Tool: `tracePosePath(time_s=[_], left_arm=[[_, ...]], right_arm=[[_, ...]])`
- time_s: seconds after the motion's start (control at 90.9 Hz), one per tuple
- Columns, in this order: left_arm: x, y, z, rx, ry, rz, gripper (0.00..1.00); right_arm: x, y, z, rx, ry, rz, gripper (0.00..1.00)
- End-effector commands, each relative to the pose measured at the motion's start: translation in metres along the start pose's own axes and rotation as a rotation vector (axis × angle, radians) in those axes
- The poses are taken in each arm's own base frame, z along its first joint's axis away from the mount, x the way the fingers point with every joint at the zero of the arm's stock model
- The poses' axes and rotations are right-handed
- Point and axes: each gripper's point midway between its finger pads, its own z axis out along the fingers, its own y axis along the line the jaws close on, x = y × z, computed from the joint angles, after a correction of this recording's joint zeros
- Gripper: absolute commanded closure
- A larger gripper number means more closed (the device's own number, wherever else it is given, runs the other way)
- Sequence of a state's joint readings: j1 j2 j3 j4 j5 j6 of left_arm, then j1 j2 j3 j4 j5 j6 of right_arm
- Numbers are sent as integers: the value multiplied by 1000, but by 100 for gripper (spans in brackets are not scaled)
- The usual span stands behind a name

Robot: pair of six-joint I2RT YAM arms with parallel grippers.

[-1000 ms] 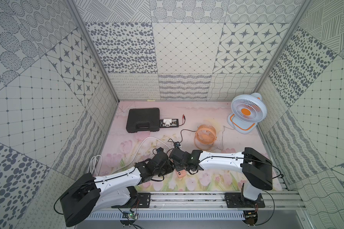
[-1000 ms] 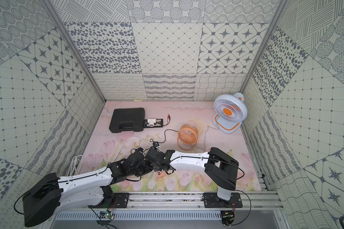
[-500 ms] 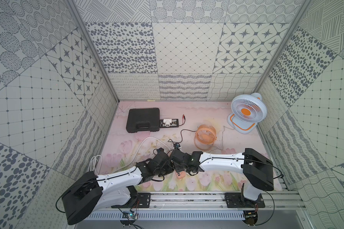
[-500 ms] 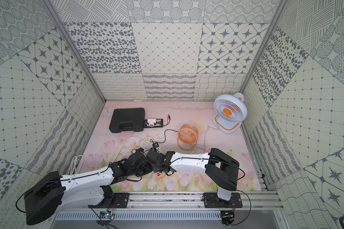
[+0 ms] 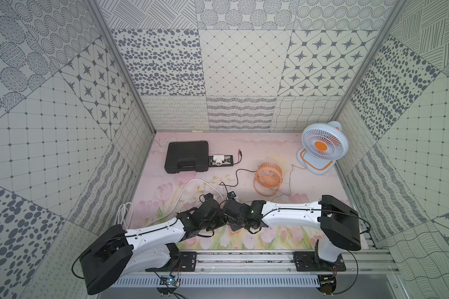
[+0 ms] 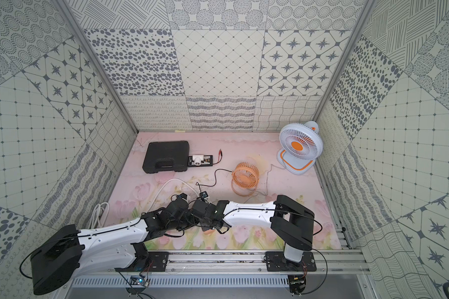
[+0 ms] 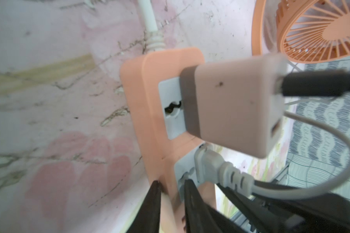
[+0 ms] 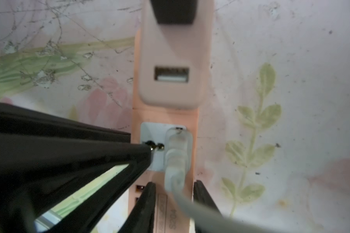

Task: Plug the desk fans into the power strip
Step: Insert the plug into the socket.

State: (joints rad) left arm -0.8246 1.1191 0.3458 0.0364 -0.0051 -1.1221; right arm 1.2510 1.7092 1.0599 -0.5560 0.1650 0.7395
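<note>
Both arms meet low over the front of the surface (image 5: 270,150), well apart from the desk fan (image 5: 324,146) in the back corner. The power strip (image 7: 150,100) lies beneath them, its edge pinched by the left gripper (image 7: 171,181). The grey plug (image 8: 178,147) sits in a socket, and the right gripper (image 8: 175,183) has just spread, straddling its cord. I'd say the plug is seated.

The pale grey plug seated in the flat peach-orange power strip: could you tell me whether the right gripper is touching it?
Apart. The right wrist view shows the right gripper open, fingers flanking the grey plug, power strip visible in both gaps.
</note>
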Motion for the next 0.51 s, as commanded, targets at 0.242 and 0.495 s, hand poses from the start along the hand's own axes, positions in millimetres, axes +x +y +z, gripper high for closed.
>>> tracePosePath(time_s=[0.242, 0.495], left_arm=[[7, 16, -3, -54, 26, 20, 75], [0, -8, -22, 2, 13, 67, 74]], right_arm=[[37, -11, -30, -27, 94, -46, 57], [29, -18, -52, -69, -10, -22, 55]])
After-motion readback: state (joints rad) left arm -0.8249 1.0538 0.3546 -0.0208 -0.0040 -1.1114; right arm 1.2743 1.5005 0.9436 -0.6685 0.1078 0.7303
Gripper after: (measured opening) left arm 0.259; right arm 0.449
